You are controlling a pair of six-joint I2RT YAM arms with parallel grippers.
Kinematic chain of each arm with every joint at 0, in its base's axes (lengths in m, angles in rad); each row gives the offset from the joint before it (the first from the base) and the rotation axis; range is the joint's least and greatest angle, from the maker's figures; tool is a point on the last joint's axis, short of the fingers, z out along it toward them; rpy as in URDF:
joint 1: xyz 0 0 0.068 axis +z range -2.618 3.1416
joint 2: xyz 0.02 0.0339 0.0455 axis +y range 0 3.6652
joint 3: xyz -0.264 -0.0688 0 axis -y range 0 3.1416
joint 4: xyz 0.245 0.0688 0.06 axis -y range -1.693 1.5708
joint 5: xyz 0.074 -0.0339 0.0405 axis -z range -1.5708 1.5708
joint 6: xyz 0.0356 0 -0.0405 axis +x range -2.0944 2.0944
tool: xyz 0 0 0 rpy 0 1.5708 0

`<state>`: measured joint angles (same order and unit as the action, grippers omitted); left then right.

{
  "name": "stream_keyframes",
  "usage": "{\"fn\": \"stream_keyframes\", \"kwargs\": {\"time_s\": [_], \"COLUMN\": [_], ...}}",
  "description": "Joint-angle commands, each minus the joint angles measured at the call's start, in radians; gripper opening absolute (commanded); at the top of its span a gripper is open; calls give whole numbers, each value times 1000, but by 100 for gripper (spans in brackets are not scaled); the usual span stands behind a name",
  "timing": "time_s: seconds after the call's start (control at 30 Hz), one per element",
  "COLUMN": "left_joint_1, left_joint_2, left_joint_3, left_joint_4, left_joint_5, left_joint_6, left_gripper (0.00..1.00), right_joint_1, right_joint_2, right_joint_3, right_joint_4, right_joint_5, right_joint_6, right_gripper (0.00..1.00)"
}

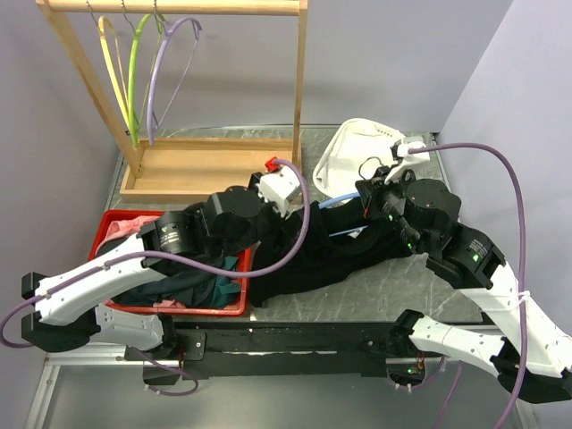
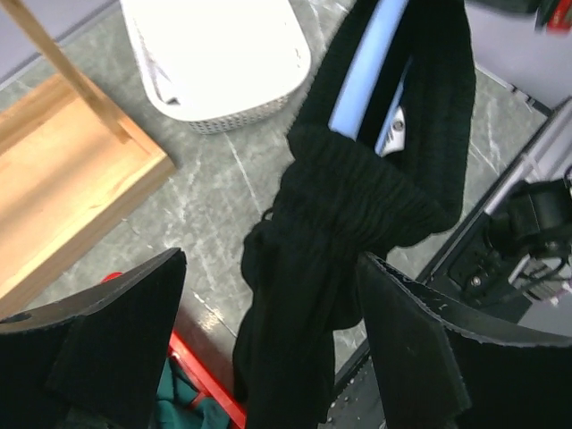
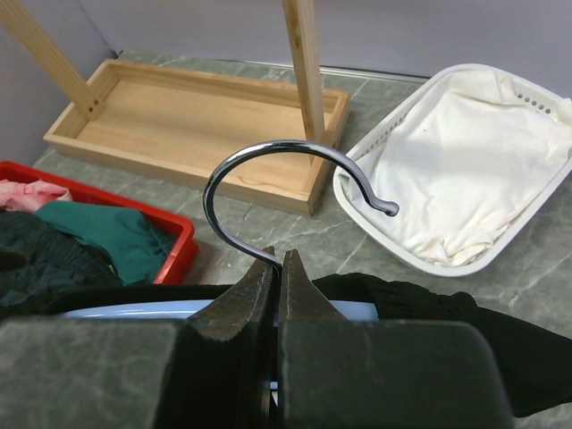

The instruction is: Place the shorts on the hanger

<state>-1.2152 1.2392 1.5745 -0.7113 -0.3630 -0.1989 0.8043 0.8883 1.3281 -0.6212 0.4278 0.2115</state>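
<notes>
My right claw [image 3: 279,268] was pinched together at the foot of the thin metal hook [image 3: 268,170] of the light blue arched plastic hanger [image 2: 366,80], holding it over the grey marbled desk [image 2: 214,197]. The limp black fabric shorts [image 2: 357,214] hung bunched around one blue arm of the hanger. Their ribbed waistband was gathered in a thick wad, and the rest trailed down near the edge of the red plastic bin [image 2: 210,375]. My left claw [image 2: 270,268] stood wide apart just short of that fabric, gripping nothing.

To thread the shorts well, I judged I should take only the waistband edge, not the whole wad, and draw it along the arm toward the hook. The right side had to hold firm so the hanger would not twist. Grabbing too much cloth risked dragging the shorts off.
</notes>
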Motion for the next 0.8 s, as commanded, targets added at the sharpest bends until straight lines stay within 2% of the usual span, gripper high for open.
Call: {"fn": "stream_keyframes", "kwargs": {"time_s": [0.0,0.13,0.23,0.3,0.33,0.37,0.43,0.47,0.6,0.63,0.67,0.73,0.77], "left_joint_1": [-9,-9,-9,-9,-9,-9,-9,-9,-9,-9,-9,-9,-9], "left_joint_2": [-38,-18,-29,-50,-56,-63,-75,-76,-107,-113,-121,-148,-159], "left_joint_3": [-65,-99,-137,-171,-180,-189,-206,-209,-251,-255,-261,-290,-301], "left_joint_4": [95,102,163,229,246,265,292,299,343,348,363,386,403], "left_joint_5": [88,62,67,84,90,99,110,122,165,156,151,141,141], "left_joint_6": [-5,-27,-25,-23,-22,-16,-2,1,13,4,1,-16,-19], "left_gripper": [83,80,69,58,50,24,4,1,1,1,1,1,1], "right_joint_1": [-4,-4,-5,-4,-4,-4,-5,-4,-4,-5,-5,-4,-4], "right_joint_2": [-12,-9,-11,-8,-6,-5,-6,-6,-5,-5,-6,-12,-20], "right_joint_3": [72,83,74,68,59,54,37,31,28,31,33,28,22], "right_joint_4": [74,67,72,72,71,67,69,71,71,67,61,54,46], "right_joint_5": [-12,-24,-46,-57,-58,-58,-54,-52,-67,-67,-64,-43,-29], "right_joint_6": [5,5,12,15,17,19,20,20,23,26,28,37,38], "right_gripper": [0,0,0,0,0,0,0,0,0,4,17,38,56]}}
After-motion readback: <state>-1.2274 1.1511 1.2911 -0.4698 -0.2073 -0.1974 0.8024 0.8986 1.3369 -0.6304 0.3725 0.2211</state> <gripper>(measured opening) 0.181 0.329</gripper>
